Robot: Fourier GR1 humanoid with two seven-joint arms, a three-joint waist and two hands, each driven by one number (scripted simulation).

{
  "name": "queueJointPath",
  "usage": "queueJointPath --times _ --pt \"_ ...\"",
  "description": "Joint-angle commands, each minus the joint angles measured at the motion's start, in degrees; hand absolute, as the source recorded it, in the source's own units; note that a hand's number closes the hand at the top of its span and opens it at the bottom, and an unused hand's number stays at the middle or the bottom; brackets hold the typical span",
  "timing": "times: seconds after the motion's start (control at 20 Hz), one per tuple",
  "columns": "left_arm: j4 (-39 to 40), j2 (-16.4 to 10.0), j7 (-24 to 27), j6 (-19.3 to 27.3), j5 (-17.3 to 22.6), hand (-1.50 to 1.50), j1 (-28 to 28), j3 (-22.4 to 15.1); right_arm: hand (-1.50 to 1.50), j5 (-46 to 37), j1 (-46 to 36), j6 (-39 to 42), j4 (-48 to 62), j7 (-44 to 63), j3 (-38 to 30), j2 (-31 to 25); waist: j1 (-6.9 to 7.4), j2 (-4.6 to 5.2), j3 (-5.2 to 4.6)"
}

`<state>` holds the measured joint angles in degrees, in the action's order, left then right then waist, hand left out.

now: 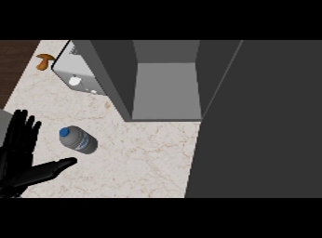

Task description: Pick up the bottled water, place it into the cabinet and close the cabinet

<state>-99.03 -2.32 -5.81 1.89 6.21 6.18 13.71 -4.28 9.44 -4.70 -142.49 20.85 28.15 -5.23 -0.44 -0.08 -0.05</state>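
The water bottle [78, 140] stands on the marble counter, a clear bottle with a blue cap and pale label, seen from above. My left hand [14, 155] is at the lower left, open, its fingers straight and pointing up the view and its thumb stretched right toward the bottle. A short gap lies between the thumb tip and the bottle. The grey cabinet [165, 88] stands open behind the bottle, and nothing shows in the part of its interior that I can see. Its dark door [267, 125] fills the right side of the view. My right hand does not show.
A white appliance [74, 69] sits against the cabinet's left wall. A brown mushroom-like object [45, 60] lies at the counter's far left corner. The marble counter [143, 162] spreads between the bottle and the door. Dark wood floor shows at the upper left.
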Motion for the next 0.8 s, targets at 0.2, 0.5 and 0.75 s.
queueJointPath --times 0.2,0.5,0.75 --pt "18.89 -2.94 10.06 -4.55 3.44 -1.50 -3.91 5.55 -1.50 -4.99 2.10 -1.20 -5.34 1.15 1.94 -2.57 -0.27 0.03 -0.01" --pt "25.82 -1.11 15.49 -4.87 1.12 -1.50 -4.94 3.00 -1.50 -6.92 -1.46 -3.98 -4.71 3.21 3.67 -1.29 0.07 0.01 0.01" --pt "42.18 -3.45 26.91 -7.48 2.03 -1.50 -9.98 7.07 -1.50 -4.96 -4.54 -4.44 -5.06 5.30 0.87 -2.69 -0.13 0.14 -0.05"
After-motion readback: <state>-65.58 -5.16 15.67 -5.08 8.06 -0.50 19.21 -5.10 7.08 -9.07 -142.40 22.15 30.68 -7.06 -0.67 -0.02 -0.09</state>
